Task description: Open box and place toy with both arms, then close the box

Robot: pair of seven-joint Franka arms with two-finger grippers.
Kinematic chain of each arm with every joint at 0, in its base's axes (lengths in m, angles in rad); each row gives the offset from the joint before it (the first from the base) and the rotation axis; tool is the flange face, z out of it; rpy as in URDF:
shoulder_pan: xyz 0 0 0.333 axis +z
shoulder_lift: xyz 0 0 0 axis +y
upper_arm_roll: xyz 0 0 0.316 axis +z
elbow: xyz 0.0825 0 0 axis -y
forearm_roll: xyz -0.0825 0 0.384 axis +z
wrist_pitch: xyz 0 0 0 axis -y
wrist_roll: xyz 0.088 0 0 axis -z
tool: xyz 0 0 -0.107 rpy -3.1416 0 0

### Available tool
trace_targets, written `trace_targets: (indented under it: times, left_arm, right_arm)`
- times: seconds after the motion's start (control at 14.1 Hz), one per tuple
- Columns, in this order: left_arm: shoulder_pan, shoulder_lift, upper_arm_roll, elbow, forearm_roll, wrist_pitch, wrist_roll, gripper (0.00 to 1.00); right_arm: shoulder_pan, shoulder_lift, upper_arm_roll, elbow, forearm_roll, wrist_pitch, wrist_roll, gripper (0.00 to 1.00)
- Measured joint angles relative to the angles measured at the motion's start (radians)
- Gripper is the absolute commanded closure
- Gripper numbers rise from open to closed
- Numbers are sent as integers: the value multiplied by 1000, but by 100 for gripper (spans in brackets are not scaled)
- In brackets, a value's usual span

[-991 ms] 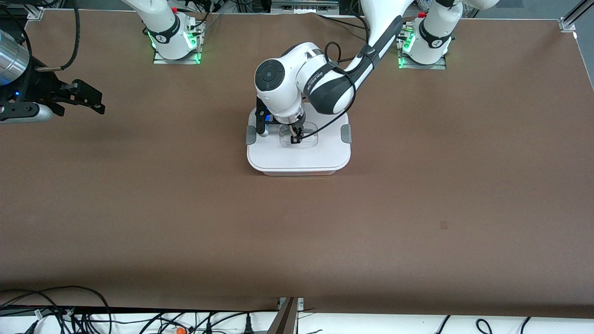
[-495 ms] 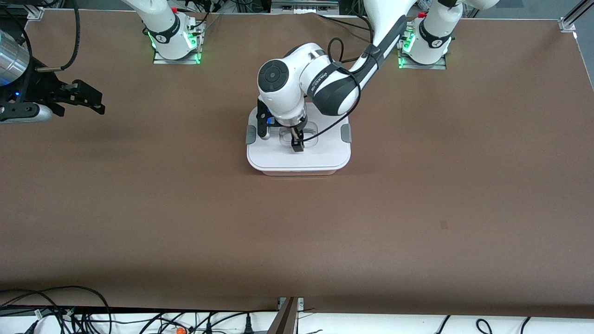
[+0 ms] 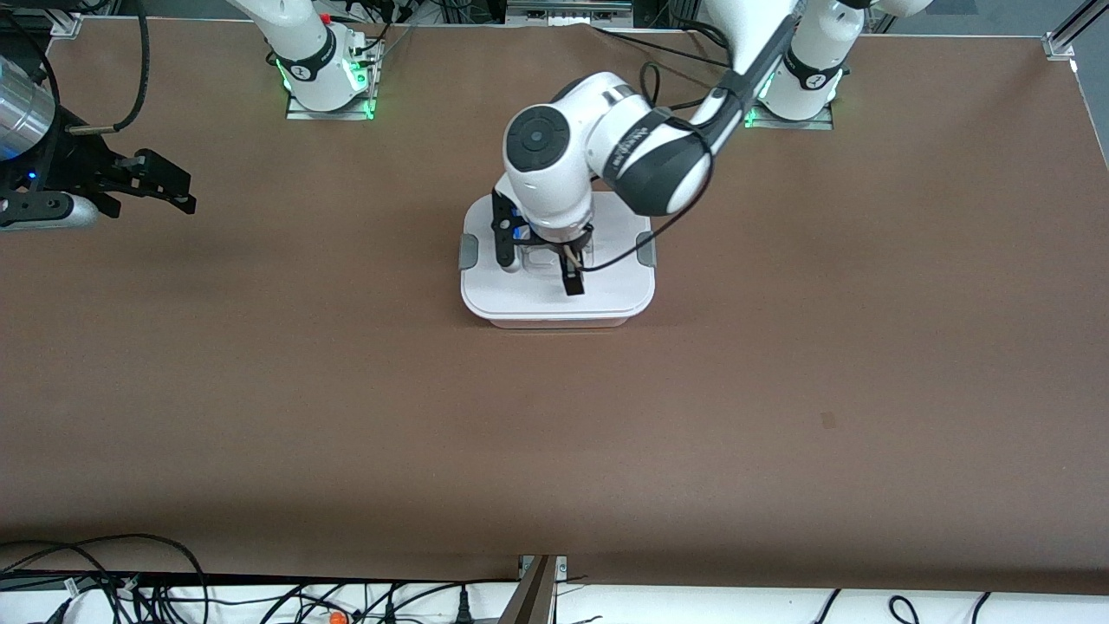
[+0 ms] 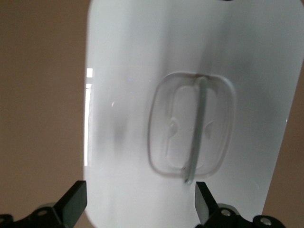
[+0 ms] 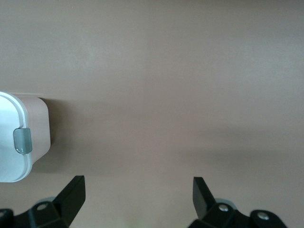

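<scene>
White lid (image 3: 554,299) is seen shut on the box (image 3: 556,321) at mid-counter (image 3: 554,433); the left gripper (image 3: 544,269) is held spread above its handle (image 4: 192,130). The right gripper (image 3: 165,186), open, waits aside. The toy is unseen; a clip may be left unlatched

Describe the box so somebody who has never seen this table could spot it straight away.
On the brown table, look far from the right arm's end, under the left hand. The box is a rounded white-lidded tub, the only thing with grey side clips and a clear recessed handle.
</scene>
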Motion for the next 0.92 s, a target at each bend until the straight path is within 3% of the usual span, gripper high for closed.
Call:
trace_targets:
  times: [0.35,0.92]
  left_arm:
    - [113,-64,46,13,-4,-14,0,0]
    - [443,-230,62,-1,-7,-37,1,0]
  right_arm:
    - [0,0,0,0,0,0,0,0]
    - [-1,1,0,0,0,0,0,0]
